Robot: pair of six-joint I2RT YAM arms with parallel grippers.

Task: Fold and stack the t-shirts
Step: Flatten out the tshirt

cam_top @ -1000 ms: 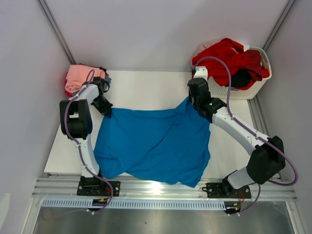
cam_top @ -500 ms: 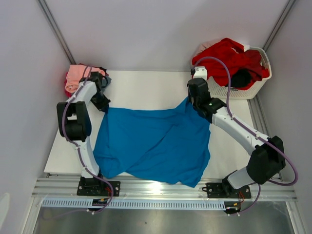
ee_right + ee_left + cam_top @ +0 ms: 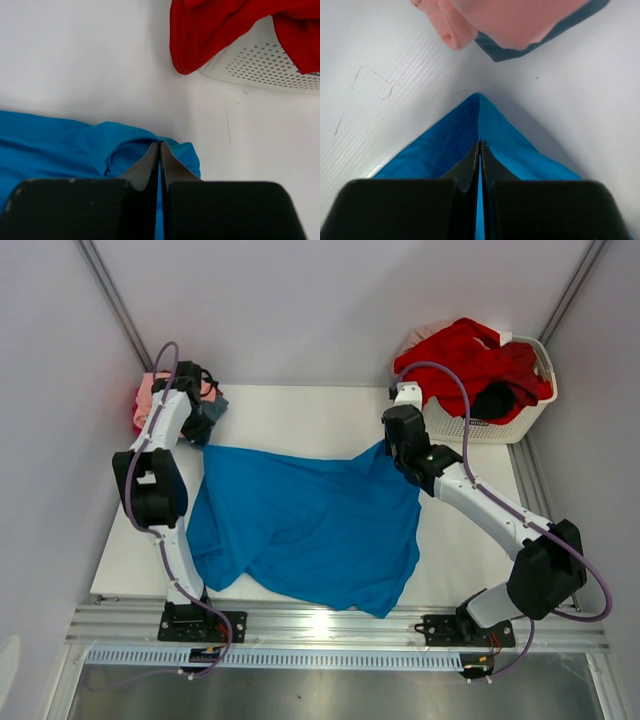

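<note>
A bright blue t-shirt (image 3: 310, 525) lies spread on the white table. My left gripper (image 3: 203, 436) is shut on its far left corner (image 3: 479, 115), next to a pile of folded tees with a salmon pink one (image 3: 150, 400) on top; the pink cloth (image 3: 515, 22) and a slate blue edge (image 3: 520, 49) show in the left wrist view. My right gripper (image 3: 392, 447) is shut on the shirt's far right corner (image 3: 135, 145). A red tee (image 3: 470, 355) and a black one (image 3: 495, 400) lie in the white basket (image 3: 500, 425).
The basket stands at the far right corner, its wall (image 3: 260, 62) close ahead of my right gripper with red cloth (image 3: 215, 25) hanging over it. Grey walls close in the table on left, back and right. An aluminium rail (image 3: 330, 625) runs along the near edge.
My left gripper has pulled the blue shirt away from me, up beside the pink pile. The shirt's near hem slid back from the table's front edge.
</note>
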